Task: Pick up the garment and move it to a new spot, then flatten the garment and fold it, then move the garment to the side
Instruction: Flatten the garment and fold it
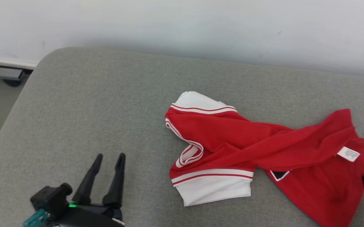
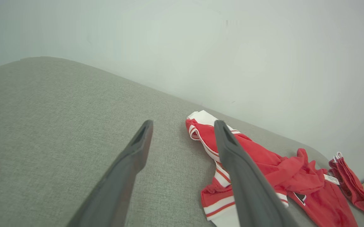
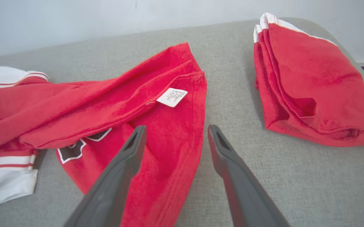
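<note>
Jaws: apart on both arms, nothing clamped.
Right gripper [image 3: 177, 127]: one finger over the red hem [image 3: 200, 101] of the garment [image 3: 58, 107], the other over bare cushion [image 3: 232, 78] just beside that hem; contact with the cloth, cannot tell.
Left gripper [image 1: 110, 156]: lower left of head view, over bare cushion, well apart from the garment.
Garment: red top, white sleeves [image 1: 216, 190], red-and-white striped trim [image 1: 211, 173]; crumpled and twisted on the cushion, centre to right in head view; not flat, not folded.
Sleeves: one at the far side, one at the near side, both at the garment's left end.
Care tag [image 1: 348, 154]: white, lying on red cloth near the hem at the right end.
Emblem [image 3: 74, 149]: black patch with white outline, partly tucked under a fold.
Second garment [image 3: 314, 85]: red with white edging, folded into a stack; on the cushion to the right of the hem, a bare strip of cushion between the two.
Cushion: grey woven fabric, rounded corner at far left in head view.
Wall [image 1: 200, 25]: pale, right behind the cushion.
</note>
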Tool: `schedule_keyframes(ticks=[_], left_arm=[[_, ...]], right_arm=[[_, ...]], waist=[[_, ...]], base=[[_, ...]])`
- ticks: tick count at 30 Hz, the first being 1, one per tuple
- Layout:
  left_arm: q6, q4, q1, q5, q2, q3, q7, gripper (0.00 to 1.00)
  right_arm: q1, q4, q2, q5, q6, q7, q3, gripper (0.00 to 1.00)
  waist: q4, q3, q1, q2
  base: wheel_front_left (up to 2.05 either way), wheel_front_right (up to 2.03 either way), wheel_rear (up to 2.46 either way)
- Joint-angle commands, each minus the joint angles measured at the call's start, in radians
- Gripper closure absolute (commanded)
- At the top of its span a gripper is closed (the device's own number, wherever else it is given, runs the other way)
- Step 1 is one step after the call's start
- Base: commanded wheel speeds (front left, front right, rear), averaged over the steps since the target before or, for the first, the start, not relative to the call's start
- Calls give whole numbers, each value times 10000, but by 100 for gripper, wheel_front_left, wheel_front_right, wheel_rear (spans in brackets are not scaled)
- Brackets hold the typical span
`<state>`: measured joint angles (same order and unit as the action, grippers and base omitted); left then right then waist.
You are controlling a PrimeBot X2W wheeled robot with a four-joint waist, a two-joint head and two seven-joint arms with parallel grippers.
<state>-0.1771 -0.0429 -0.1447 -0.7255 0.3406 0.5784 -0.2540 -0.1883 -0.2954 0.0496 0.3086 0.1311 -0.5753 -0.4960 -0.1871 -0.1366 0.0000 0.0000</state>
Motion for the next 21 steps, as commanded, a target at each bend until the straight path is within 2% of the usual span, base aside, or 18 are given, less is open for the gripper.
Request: schedule_keyframes(ticks=[1,6,10,16,21], left_arm=[[-74,-61,101,65,113,-120,-44,0],[-639,-311,422,150,235,-779,-88,0],[-869,-684,653,112,235,-1379,-114,0],[-927,-1007,938,391,160,-1899,-109,0],[-908,-904,1194,549,226,-2068,-112,0]], right_arm=[[180,124,23,150,-9,298,84,0],[647,1359,23,1061,-9,2528,913,0],[924,2222,23,1582,-9,4133,1880,0],[1351,2999,26,1589,-9,6228,3634,0],[1324,3145,29,1138,-9,7146,4301,0]], waist=[[315,242,0,0],[832,623,0,0],[1208,918,0,0],[1687,1053,0,0],[1903,1089,0,0]], base=[[0,0,0],[0,0,0],[0,0,0],[0,0,0],[0,0,0]])
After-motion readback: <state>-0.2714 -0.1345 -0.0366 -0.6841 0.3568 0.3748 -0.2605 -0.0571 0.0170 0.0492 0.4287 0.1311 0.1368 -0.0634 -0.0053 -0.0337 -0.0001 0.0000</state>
